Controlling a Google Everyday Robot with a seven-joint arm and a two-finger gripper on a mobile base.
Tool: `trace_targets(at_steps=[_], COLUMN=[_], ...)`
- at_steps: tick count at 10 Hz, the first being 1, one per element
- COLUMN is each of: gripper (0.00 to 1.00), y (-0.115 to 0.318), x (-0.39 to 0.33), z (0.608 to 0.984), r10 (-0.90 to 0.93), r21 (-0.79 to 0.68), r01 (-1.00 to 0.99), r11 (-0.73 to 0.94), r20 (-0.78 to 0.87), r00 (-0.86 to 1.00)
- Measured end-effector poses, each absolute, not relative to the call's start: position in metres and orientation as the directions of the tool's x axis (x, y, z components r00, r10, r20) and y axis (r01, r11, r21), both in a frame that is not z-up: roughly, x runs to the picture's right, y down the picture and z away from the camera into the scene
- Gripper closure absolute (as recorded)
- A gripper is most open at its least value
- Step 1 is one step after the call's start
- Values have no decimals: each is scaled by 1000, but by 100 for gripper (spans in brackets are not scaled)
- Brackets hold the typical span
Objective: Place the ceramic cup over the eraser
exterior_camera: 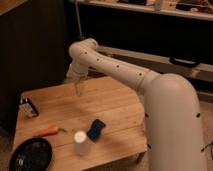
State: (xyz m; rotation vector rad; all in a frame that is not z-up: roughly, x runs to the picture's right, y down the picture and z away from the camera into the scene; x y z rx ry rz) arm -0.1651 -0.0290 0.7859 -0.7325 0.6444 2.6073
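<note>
I hold the gripper above the worktop, fingers spread wide and empty, ready for the ceramic cup at six o'clock, just beside the blue block.

bulky white dark-dotted arm; perhaps yellowish gripper over table

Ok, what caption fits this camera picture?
Robot's open gripper hangs above the wooden table, apart from the small white ceramic cup.
</note>
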Motion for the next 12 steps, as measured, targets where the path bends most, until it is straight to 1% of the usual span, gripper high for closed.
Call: trace_targets(at_steps=[1, 12], gripper=[20, 20], y=[-29, -29], x=[-158, -162], z=[784, 785], r10=[181, 171], r21=[329, 330], r01=[-427, -421], r11=[-842, -845], r20=[-573, -579], r00=[-799, -797])
